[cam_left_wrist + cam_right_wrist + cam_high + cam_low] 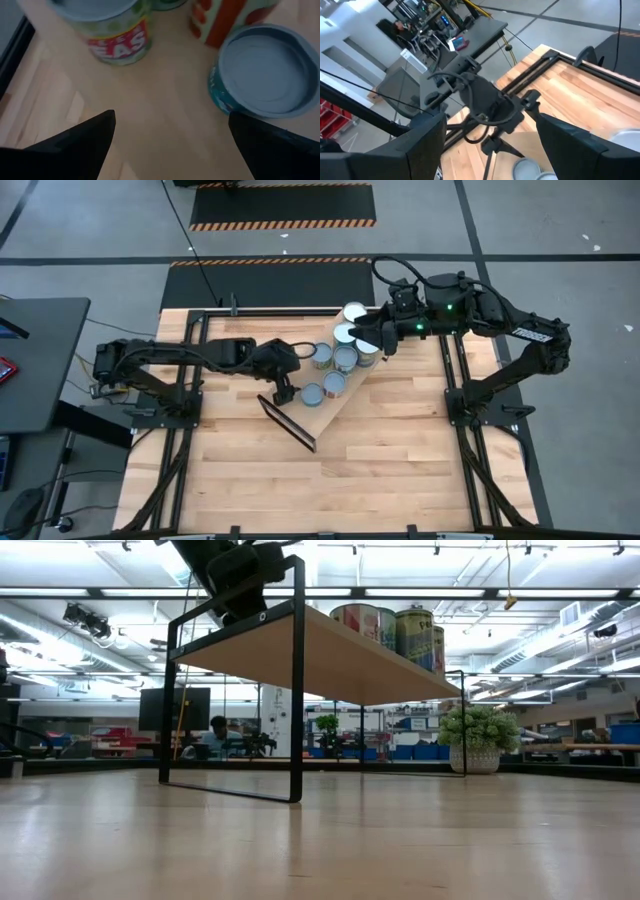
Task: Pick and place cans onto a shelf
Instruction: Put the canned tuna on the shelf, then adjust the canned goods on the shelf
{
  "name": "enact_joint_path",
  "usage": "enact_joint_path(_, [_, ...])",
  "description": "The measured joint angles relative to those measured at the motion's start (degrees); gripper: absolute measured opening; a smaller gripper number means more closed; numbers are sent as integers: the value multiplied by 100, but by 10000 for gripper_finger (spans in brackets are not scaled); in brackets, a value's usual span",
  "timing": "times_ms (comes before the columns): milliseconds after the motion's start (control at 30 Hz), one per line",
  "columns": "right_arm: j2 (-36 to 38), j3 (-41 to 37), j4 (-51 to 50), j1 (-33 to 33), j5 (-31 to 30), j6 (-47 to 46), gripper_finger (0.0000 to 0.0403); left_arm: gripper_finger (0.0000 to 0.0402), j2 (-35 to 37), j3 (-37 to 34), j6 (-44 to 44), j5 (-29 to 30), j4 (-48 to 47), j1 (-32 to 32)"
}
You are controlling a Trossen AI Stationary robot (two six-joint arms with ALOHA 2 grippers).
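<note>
The shelf (352, 392), a light-wood plank on dark end frames, stands slantwise on the table. Several cans stand upright on its top (330, 655), among them one with a pale blue lid (265, 70), a green-labelled one (117, 32) and a red one (227, 17). My left gripper (284, 392) hangs open over the shelf's near left part, pointing down at bare wood (165, 100) between the cans. My right gripper (374, 340) is open too, held high above the cans (346, 334) at the shelf's far end, with nothing between its fingers (422, 145).
A small potted plant (480, 738) shows on the table at the right of the low view. A dark desk (40, 365) stands beside the table's left edge. Bare tabletop (380, 470) spreads toward the near edge. A person (215, 732) sits far back in the room.
</note>
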State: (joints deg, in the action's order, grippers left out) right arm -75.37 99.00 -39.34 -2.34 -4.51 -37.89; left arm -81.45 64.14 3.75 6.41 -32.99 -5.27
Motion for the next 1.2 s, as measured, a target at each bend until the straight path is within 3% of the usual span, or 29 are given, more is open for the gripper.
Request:
enact_joint_path(233, [-28, 2, -717, 177, -42, -4, 315, 396, 0, -2, 151, 41, 179, 190])
enact_joint_path(533, [-57, 0, -1869, 468, -669, -111, 315, 396, 122, -2, 187, 216, 276, 244])
enact_joint_path(833, [-261, -341, -1990, 658, -693, 109, 315, 396, 134, -2, 158, 215, 645, 146])
enact_joint_path(1067, [-445, -681, -1945, 721, -645, 721, 315, 396, 136, -2, 111, 215, 911, -5])
enact_joint_path(1200, [-595, -833, -1951, 729, -649, 1584, 315, 396, 139, 151, 83, 217, 818, -42])
